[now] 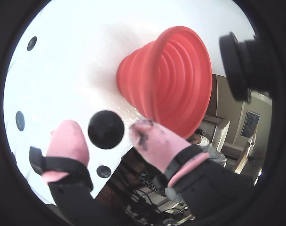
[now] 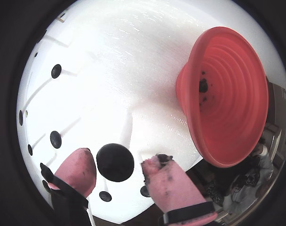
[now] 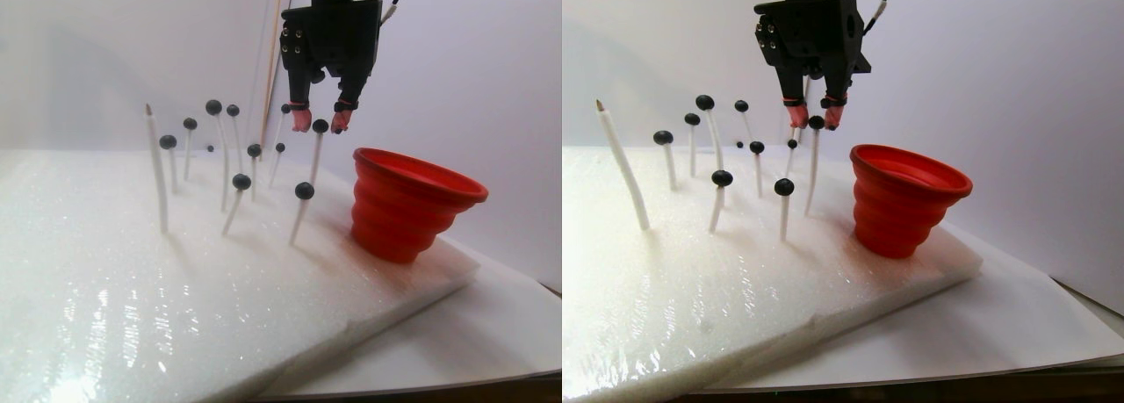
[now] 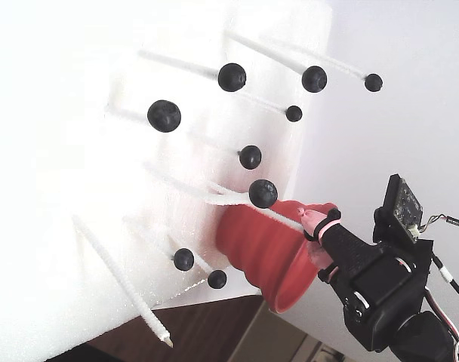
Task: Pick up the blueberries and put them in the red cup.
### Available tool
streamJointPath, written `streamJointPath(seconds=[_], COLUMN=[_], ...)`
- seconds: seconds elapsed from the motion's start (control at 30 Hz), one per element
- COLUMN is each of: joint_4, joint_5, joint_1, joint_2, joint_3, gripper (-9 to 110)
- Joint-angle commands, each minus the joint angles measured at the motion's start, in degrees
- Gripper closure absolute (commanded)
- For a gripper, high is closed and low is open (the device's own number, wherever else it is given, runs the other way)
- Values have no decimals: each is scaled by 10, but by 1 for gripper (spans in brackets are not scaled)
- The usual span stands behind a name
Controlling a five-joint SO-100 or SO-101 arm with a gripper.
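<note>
No brand, label or writing can be read on anything here. The black arm hangs from above with its claw point(image 3: 320, 120) pointing straight down, and its two pink-padded fingers point(image 1: 67, 143) stand narrowly apart on either side of one small matte blue-black blueberry point(image 1: 106, 130); a sliver of gap shows on each side in both wrist views, so the ball sits between the pads without a clear grip. In the stereo pair view that berry tops a thin white stick point(image 3: 313, 161), and the other blueberries point(image 3: 304, 190) sit on similar sticks to the claw's 7 to 9 o'clock, pushed into a thick white foam slab point(image 3: 176, 298). The red ribbed cone-shaped cup point(image 3: 406, 203) stands upright on the slab at the claw's 4 o'clock, near but apart from it. In a wrist view, its inside holds a dark ball point(image 2: 203, 85) and a few dark specks. The slab rests on a white sheet point(image 3: 492, 333) over a dark brown counter point(image 3: 421, 392), against a plain pale wall point(image 3: 492, 69).
</note>
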Motion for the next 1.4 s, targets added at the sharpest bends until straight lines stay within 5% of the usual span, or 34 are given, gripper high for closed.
streamJointPath(seconds=[0.0, 1.37], joint_4=[-12, -21], joint_5=[-7, -24], joint_1=[9, 15], joint_2=[9, 43], joint_3=[-47, -32], gripper=[82, 90])
